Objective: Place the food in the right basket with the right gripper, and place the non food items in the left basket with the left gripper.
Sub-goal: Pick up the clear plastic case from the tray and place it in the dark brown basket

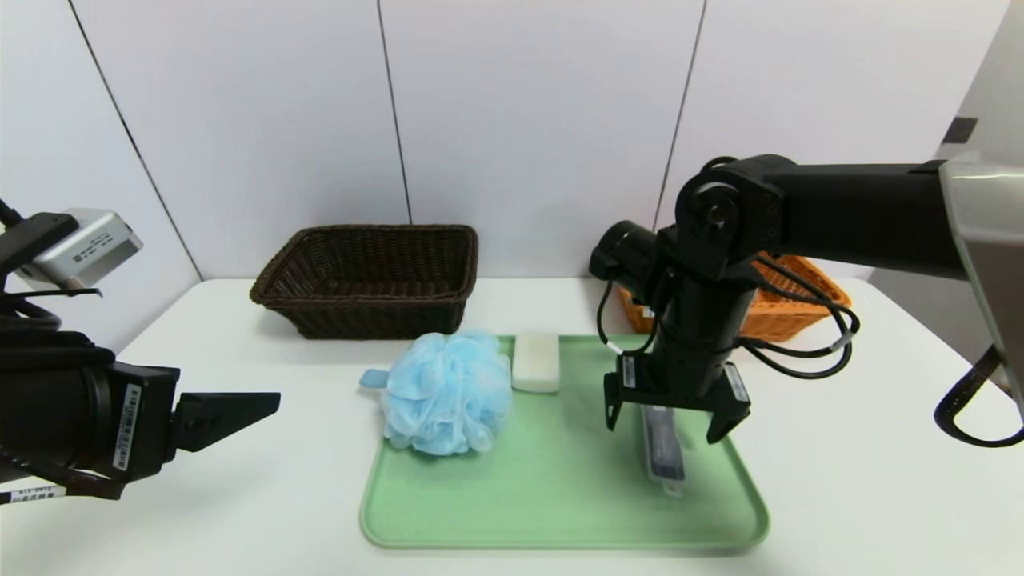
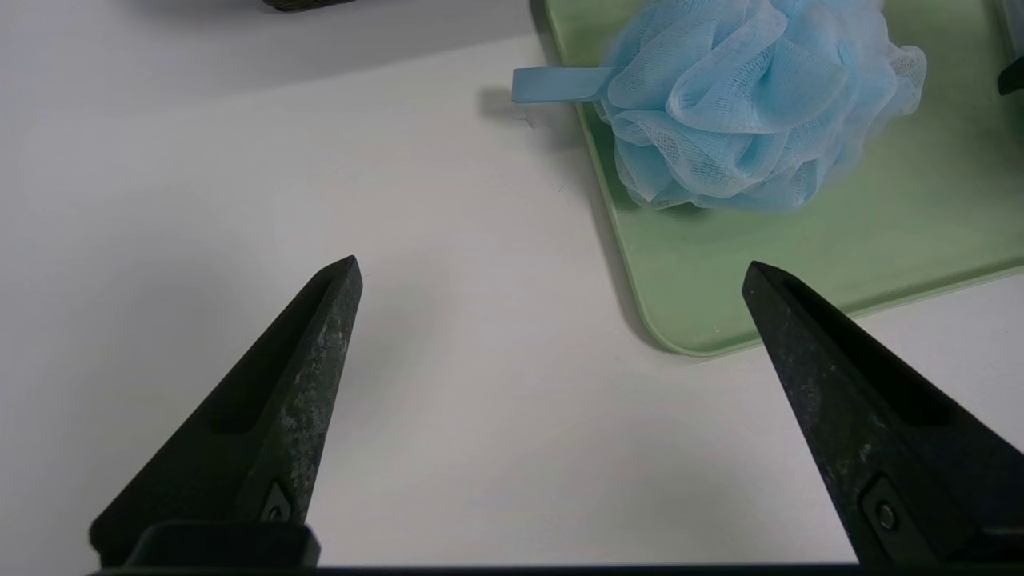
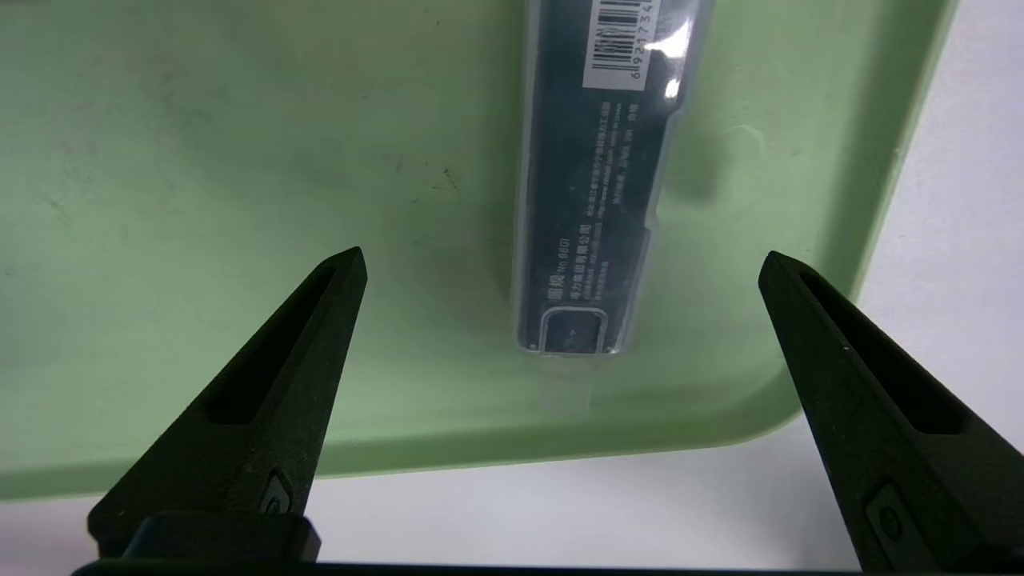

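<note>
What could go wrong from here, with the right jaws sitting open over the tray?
The right gripper hangs open directly over the grey case, a non-food item; closing now could send it to the orange basket. No bread shows on the green tray. The bath pouf overhangs the tray's edge, so a loose mesh grasp might slip short of the dark basket.

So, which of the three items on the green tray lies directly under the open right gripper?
The slim grey case with the barcode label, under the right gripper. The blue bath pouf and white soap bar lie further toward the left basket.
</note>
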{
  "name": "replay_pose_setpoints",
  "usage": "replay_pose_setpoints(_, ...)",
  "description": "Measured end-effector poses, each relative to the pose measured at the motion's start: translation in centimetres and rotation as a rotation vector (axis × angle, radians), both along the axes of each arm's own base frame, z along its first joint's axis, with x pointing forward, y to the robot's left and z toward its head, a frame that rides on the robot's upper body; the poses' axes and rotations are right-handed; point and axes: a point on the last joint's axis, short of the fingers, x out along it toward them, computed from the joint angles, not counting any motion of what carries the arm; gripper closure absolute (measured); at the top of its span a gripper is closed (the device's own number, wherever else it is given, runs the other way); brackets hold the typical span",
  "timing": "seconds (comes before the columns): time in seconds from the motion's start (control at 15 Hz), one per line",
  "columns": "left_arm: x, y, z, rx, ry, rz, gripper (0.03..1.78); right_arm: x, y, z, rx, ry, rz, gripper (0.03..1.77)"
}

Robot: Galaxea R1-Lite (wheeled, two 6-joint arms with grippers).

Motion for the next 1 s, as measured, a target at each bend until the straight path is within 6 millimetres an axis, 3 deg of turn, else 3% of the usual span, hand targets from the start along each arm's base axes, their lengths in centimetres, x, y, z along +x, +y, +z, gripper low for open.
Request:
replay_pose_setpoints(0.47,-0.2,0.1,-0.1,0.002,0.003,0.0,0.12,1.3,-0.9,-1.2,0.009,0.038,-0.052,0.1)
replay_pose_setpoints(1.0,-0.2,0.1,-0.4,0.004,0.008,0.0,0.12,2.0,-0.6,-2.2,0.01,0.035,-0.054,0.1)
